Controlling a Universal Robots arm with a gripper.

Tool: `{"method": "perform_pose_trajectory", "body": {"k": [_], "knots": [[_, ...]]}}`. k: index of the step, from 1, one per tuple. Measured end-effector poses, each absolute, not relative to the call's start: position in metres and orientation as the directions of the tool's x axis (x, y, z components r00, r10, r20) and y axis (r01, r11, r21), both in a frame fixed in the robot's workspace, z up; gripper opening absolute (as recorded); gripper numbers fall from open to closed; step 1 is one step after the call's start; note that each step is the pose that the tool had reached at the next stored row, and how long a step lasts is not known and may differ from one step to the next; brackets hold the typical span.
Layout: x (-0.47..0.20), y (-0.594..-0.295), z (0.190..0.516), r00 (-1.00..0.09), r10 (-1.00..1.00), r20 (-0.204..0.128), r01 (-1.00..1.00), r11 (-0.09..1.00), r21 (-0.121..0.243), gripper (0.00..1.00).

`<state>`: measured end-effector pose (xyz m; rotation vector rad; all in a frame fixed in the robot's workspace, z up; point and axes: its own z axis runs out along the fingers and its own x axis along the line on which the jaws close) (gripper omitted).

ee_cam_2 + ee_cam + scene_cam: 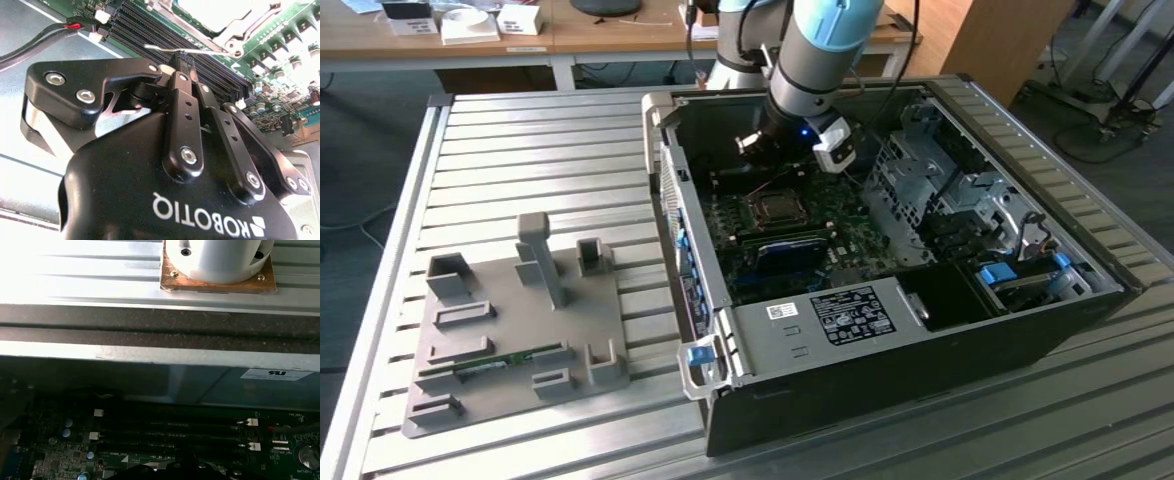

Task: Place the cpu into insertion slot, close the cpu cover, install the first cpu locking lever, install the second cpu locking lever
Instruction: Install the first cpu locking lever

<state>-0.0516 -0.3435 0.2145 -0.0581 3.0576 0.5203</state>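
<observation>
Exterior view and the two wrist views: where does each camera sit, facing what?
Exterior view: high, off the arm, looking down into the open case; the arm shows.
Second wrist view: behind the shut jaws, looking along them at memory slots and a wire lever.
First wrist view: on the wrist, facing the case wall; arm's base shows.
Both wrist views share memory slots.

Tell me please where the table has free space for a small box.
Free: the ribbed table between the grey fixture tray and the wooden desk; also the strip in front of tray and computer case. Crowded: inside the case, around the gripper.
</observation>
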Motion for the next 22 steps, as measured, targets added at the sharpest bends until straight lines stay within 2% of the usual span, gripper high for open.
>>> {"method": "perform_pose_trajectory", "body": {"k": [22], "knots": [[-0.0488,-0.3427,0.2064,-0.999,-0.03,-0.045,-0.044,0.943,0.33,0.11]]}}
